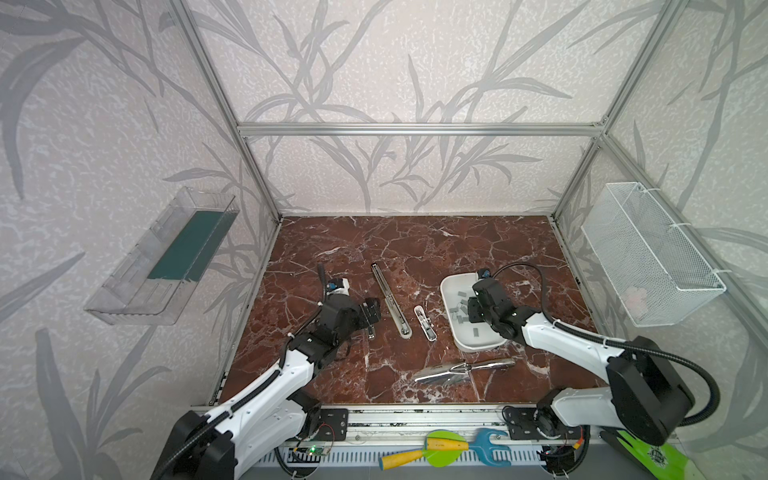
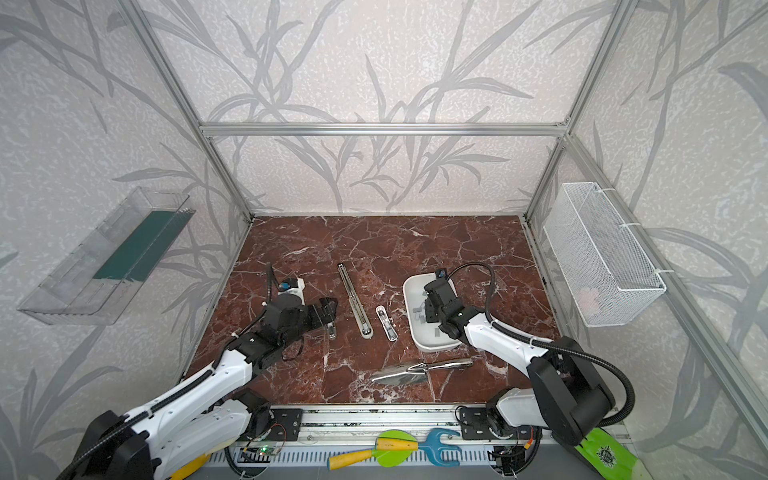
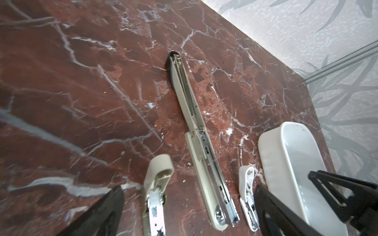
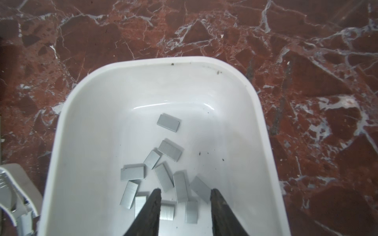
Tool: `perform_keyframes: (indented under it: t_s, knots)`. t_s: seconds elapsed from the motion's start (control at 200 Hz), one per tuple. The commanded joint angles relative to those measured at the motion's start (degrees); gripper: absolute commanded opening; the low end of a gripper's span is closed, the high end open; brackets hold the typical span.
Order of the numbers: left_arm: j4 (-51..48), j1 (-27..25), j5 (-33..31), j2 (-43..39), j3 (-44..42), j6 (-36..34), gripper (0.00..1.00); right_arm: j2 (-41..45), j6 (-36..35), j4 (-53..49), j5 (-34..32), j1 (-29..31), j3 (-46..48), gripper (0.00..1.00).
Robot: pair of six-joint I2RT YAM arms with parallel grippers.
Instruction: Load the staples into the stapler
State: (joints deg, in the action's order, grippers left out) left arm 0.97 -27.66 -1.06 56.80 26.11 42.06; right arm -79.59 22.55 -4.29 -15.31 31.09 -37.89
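Several grey staples (image 4: 169, 150) lie loose in a white tray (image 4: 163, 60), also seen in both top views (image 1: 459, 307) (image 2: 417, 309). My right gripper (image 4: 185, 192) hangs low inside the tray (image 1: 446, 291), open, its fingertips straddling a few flat-lying staples without pinching any. A long beige stapler (image 1: 390, 299) (image 3: 204, 153) lies opened flat mid-table. A small white stapler (image 1: 424, 323) (image 3: 248, 194) rests beside it. My left gripper (image 3: 189, 202) (image 1: 371, 311) is wide open, low over another beige stapler (image 3: 155, 194).
A shiny metal trowel (image 1: 461, 370) lies near the front edge below the tray. A wire basket (image 1: 652, 253) hangs on the right wall and a clear bin (image 1: 166, 257) on the left wall. Plastic toys (image 1: 440, 446) sit on the front rail.
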Motion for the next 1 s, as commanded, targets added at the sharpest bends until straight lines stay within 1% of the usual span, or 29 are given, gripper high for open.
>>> perform_keyframes:
  t_s: [0.0, 0.135, 0.31, 0.5, 0.69, 0.885, 0.995]
  knots:
    - [4.1, 0.3, 2.3, 3.8, 3.5, -0.9, 0.99, -3.2, -2.7, 2.5, 8.2, -3.0, -3.4, 0.37]
    - [2.6, 0.3, 2.4, 6.1, 6.3, -2.7, 0.99, -7.4, -3.2, 3.6, 9.0, -3.4, -5.2, 0.36]
    - [2.5, 0.2, -0.1, 5.6, 6.0, -4.6, 0.99, -12.1, -3.9, 3.3, 9.3, -3.5, -7.8, 0.33]
    - [0.5, 0.3, -0.7, 4.9, 6.5, -5.9, 0.99, -11.6, -2.6, 3.8, 8.8, -3.5, -6.7, 0.34]
    - [0.6, 0.3, -0.7, 3.7, 5.8, -5.9, 0.99, -12.8, -0.5, 3.1, 8.6, -3.2, -6.2, 0.32]
    - [-0.4, 0.3, -1.2, 1.9, 4.9, -6.0, 0.99, -12.6, 2.0, 2.5, 5.9, -2.7, -4.9, 0.32]
    - [-0.4, 0.2, -1.4, 1.1, 4.3, -5.9, 0.99, -13.0, 2.2, 1.9, 5.6, -2.5, -4.9, 0.32]
